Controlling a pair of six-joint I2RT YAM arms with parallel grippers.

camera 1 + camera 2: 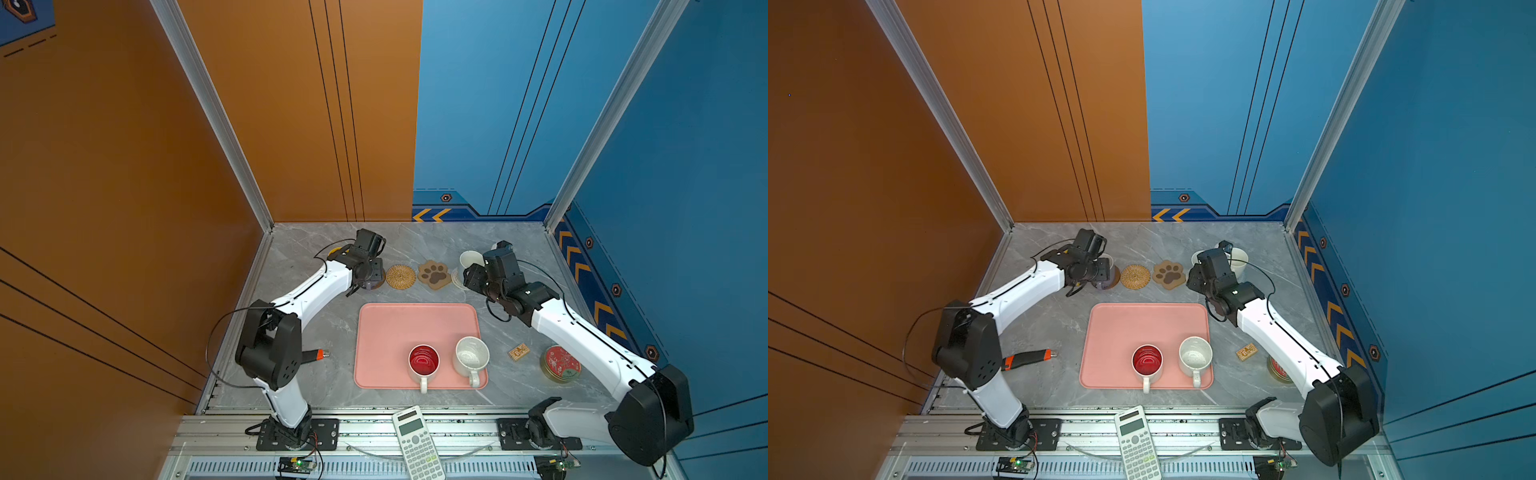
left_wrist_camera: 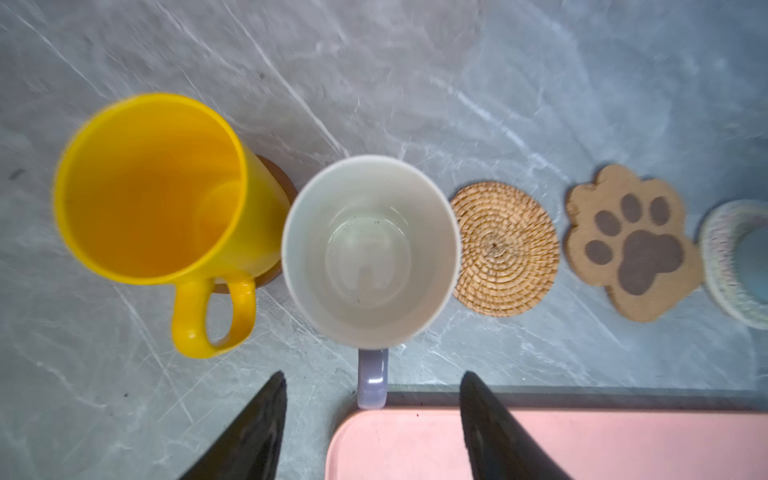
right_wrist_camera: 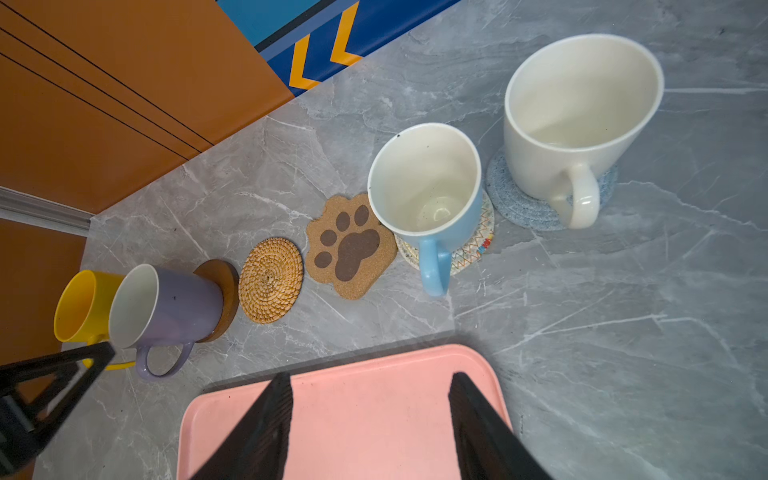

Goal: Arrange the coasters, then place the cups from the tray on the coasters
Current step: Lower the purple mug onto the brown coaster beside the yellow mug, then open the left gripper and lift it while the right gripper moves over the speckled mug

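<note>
Your left gripper (image 2: 374, 374) is open astride the handle of the lilac mug (image 2: 370, 249), eleven o'clock from the tray (image 2: 582, 449); your right gripper (image 3: 370, 375) hangs open, empty.

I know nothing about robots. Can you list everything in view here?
Tray: one, pink, centre.
Cups: six; yellow cup, lilac cup, light-blue cup, plain white cup on back-row coasters; red-inside cup, speckled cup on the tray.
Coasters: six, back row; dark disc under yellow, dark disc under lilac, tan woven disc and brown paw bare, white woven round under light-blue, pale-blue round under white.
Tin: one, red-lidded, right of tray.
Wooden block: one, tan, between tray and tin.
Tool: one, orange-black, left of tray.
Calculator: one, white, in front of tray.
Grippers: two, black; left gripper open at the lilac cup's handle, right gripper open near the tray's far edge.
</note>
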